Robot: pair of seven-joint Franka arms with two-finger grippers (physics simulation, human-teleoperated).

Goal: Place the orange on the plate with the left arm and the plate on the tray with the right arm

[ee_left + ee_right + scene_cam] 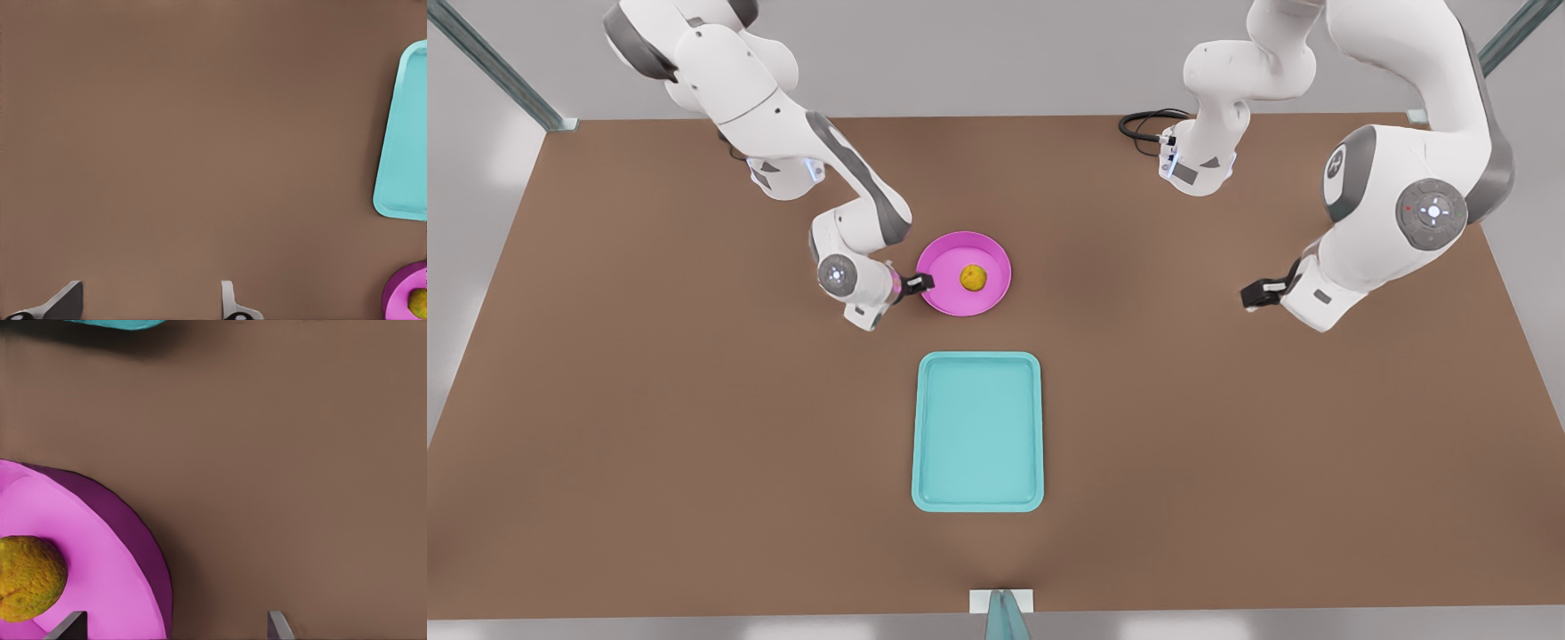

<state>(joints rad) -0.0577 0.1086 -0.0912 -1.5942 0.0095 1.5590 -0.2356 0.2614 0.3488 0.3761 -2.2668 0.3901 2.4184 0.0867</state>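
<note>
Farthest from me, the rectangular light teal tray [978, 432] with the low rim sits bare on the brown table [694, 444]. Just short of it is the round bright pink plate [947, 302], with the small rough yellow-orange orange [973, 277] sitting on it. The right gripper [918, 284] is at the plate's edge on the front view's left, fingers spread either side of the rim, while the left gripper [1254, 293] hangs well off on the front view's right over bare table, fingers apart too.
</note>
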